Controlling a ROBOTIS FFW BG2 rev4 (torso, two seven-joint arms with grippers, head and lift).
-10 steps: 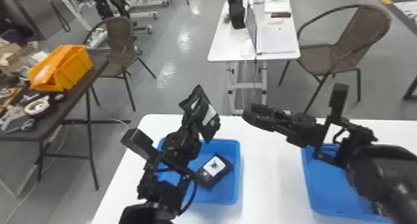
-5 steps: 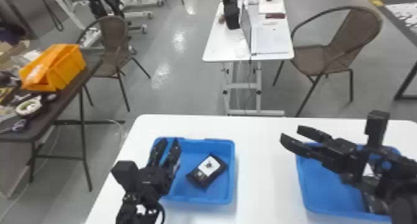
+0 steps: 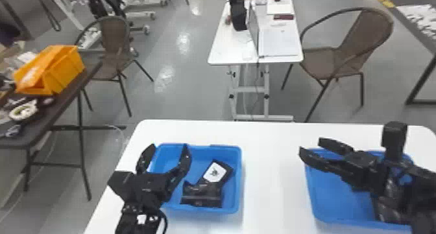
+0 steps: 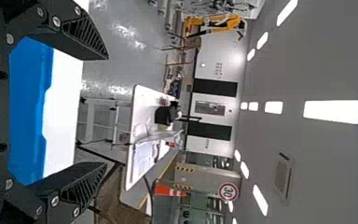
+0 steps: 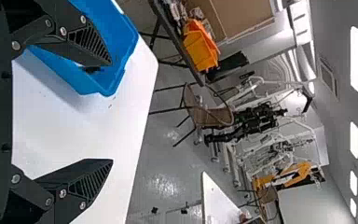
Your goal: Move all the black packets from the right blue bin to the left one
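Black packets: in the left bin (image 3: 239,184), by the table's (image 3: 275,171) far left corner; a labelled packet (image 3: 214,173) towards its right wall, a dark packet (image 3: 202,196) nearer its near edge.
Left gripper (image 3: 169,146): over that bin, fingers wide.
Right gripper (image 3: 310,144): at the far left corner of the right bin (image 3: 340,201), fingers wide.
Step, as judged: check the right bin for packets; clear its rim, then straddle one squarely before closing.
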